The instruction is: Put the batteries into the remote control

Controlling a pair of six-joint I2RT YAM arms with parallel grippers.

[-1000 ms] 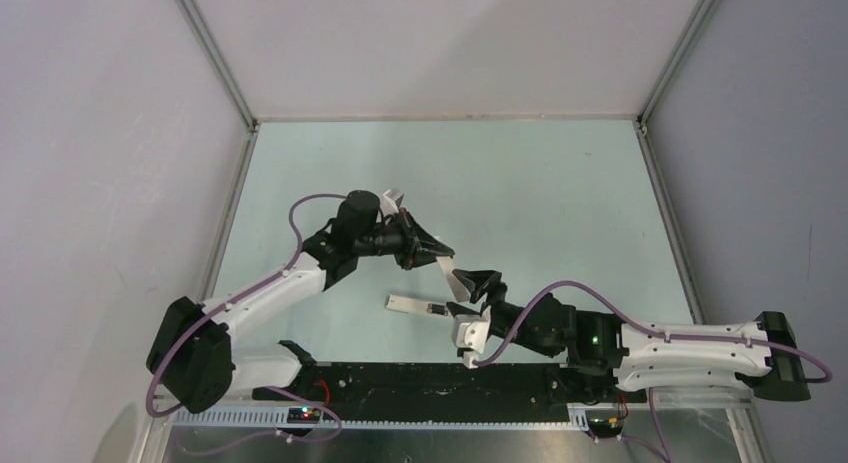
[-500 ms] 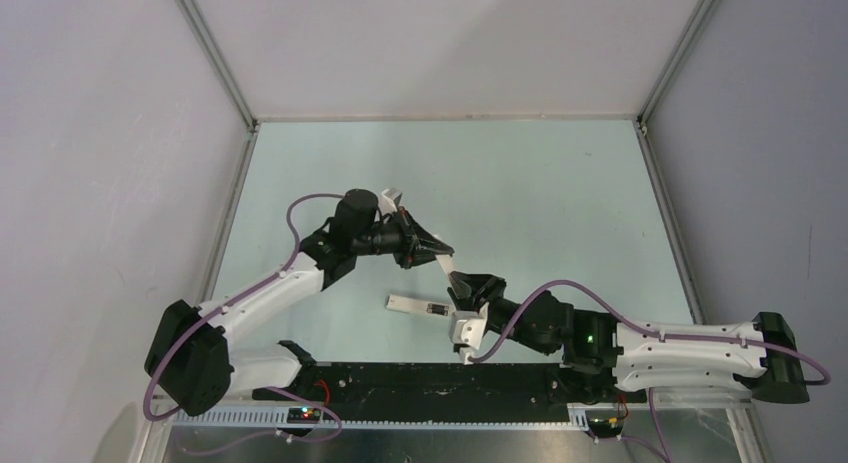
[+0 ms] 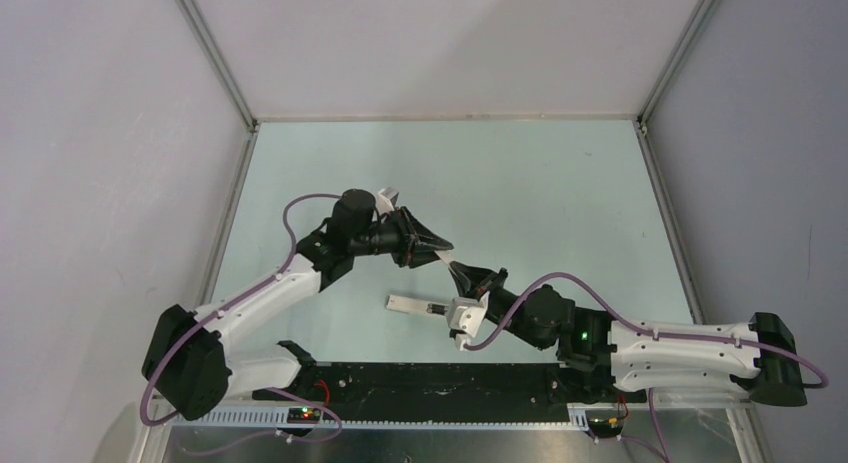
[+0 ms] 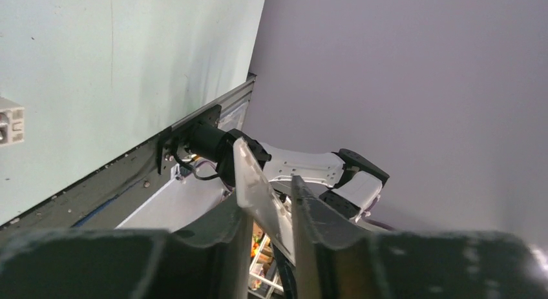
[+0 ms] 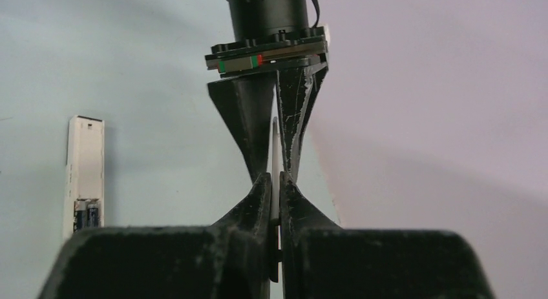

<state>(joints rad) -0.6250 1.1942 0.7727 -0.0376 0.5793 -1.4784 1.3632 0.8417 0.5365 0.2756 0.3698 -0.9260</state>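
A black rail runs along the near edge of the pale green surface, with both arm bases on it. The remote control lies flat close to that edge, about midway along it, its open end towards the right arm. The batteries sit side by side in that open end.

Above the surface, just beyond the remote, the right gripper is clamped on a thin white plate. The left gripper faces it tip to tip, its jaws slightly apart around the same plate. Whether they touch it is unclear.

Metal posts rise from the far corners between plain grey walls.

The plate shows only edge-on from the right wrist. A small white block is cut off in the left wrist view and cannot be identified.
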